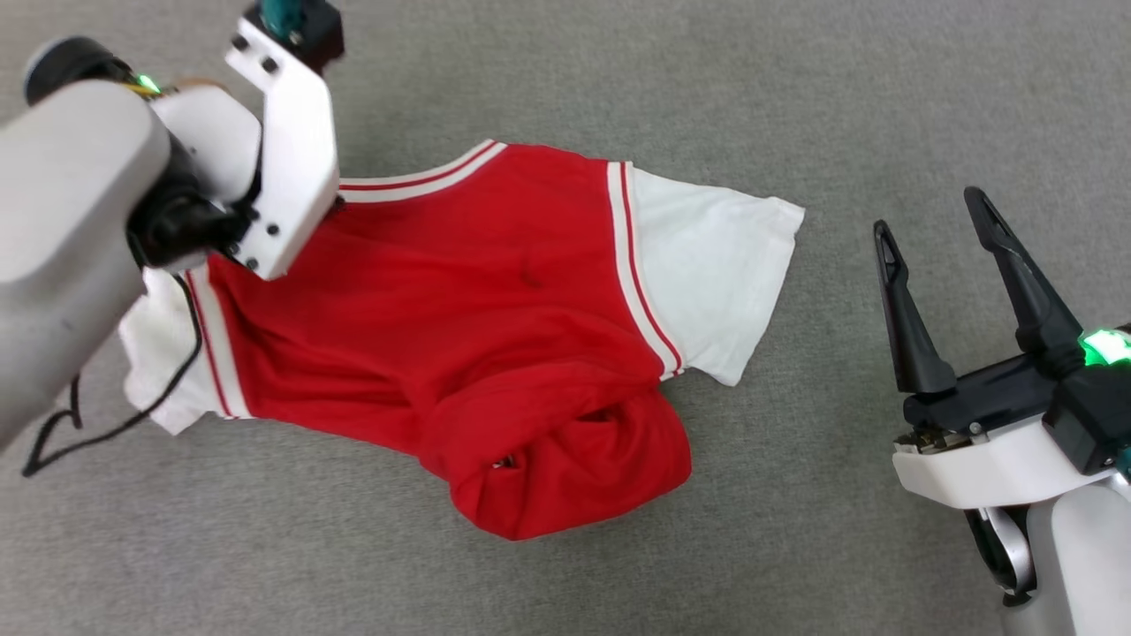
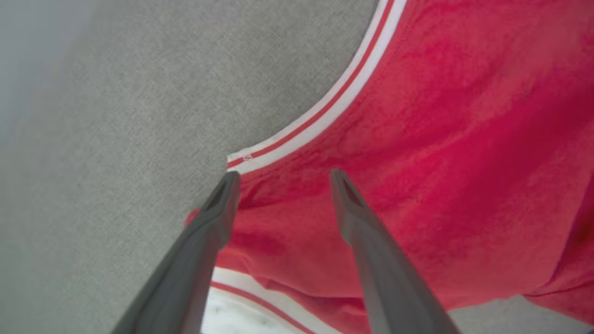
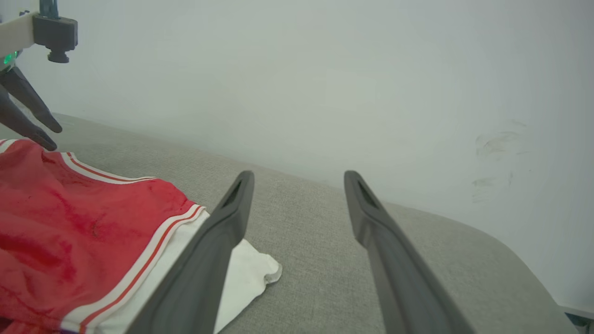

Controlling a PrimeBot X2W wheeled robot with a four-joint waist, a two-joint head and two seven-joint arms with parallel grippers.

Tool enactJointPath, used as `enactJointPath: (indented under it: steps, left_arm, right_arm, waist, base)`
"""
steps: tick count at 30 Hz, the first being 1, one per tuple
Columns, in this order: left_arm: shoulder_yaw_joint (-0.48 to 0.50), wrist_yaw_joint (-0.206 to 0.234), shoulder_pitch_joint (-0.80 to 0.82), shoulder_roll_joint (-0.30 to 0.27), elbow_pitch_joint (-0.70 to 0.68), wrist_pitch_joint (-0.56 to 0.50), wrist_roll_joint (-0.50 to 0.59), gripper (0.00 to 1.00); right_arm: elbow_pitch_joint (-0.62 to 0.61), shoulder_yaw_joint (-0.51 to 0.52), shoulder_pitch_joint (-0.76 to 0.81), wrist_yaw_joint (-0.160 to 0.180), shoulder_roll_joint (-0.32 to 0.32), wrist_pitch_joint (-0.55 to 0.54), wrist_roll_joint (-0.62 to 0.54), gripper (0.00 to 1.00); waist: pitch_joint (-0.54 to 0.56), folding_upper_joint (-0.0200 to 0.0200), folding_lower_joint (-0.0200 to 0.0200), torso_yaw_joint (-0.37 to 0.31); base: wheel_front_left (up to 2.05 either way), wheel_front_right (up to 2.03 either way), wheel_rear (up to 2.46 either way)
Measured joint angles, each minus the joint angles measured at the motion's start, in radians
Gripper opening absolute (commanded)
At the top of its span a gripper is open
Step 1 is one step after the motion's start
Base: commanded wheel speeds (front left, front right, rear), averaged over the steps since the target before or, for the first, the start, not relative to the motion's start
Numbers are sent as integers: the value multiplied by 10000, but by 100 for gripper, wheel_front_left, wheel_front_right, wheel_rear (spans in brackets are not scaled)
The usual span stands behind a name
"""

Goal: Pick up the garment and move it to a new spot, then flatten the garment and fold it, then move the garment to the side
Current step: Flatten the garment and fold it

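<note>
Head view, going from close to far: at about 4 o'clock the right gripper sits over the grey soft top. Its two dark fingers are spread wide with nothing between them. It is near the garment but not touching it. The garment lies in the middle of the grey soft top with a plain red side up. I can see no letters or number on it. Its closest part, at about 6 o'clock, is the bottom edge, and that is rolled over into a fat red lump. Past the lump the red body lies mostly flat with a few soft wrinkles. One white sleeve sticks out at 3 o'clock. The other white sleeve peeks out at 9 o'clock from under the pale left arm. Farthest away, at about 11 o'clock, is the striped neck edge. In the left wrist view the left gripper hangs there, right over the red cloth beside the stripes. Its fingers are wide apart and hold nothing. I think the garment is lying in its new spot now, and the flattening step is the one in hand. The next move probably needs a pinch on the rolled bottom edge. Then a gentle pull toward 6 o'clock could unroll the lump before any folding.
</note>
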State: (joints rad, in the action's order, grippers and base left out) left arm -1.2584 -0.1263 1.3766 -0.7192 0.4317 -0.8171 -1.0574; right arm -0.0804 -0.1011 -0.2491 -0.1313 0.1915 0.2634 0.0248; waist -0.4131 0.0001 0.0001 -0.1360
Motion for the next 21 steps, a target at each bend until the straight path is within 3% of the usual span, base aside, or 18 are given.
enactJointPath:
  steps: [11,12,13,14,21]
  left_arm:
    - [-58,-13,-838,100,-247,-836,579,100]
    - [-52,-13,-872,65,-334,-819,700,90]
    - [-46,-8,-919,40,-391,-748,702,14]
    - [-38,2,-968,2,-435,-642,648,0]
    - [-228,-15,-1005,-33,-978,447,324,0]
  right_arm:
    - [-42,-33,-189,0,-173,0,-13,100]
    - [-27,-59,-213,0,-190,0,-13,100]
    - [-10,-79,-249,0,-199,0,-15,100]
    - [6,-82,-285,0,-203,0,-27,100]
    - [127,-21,-284,0,-180,0,-59,100]
  waist:
    - [-634,0,-1,-551]
    - [-644,0,-1,-579]
    - [-644,0,-1,-597]
    - [-633,0,-1,-595]
    - [-258,0,0,-399]
  base:
    - [0,0,0]
    - [0,0,0]
    - [0,0,0]
    - [0,0,0]
    - [0,0,0]
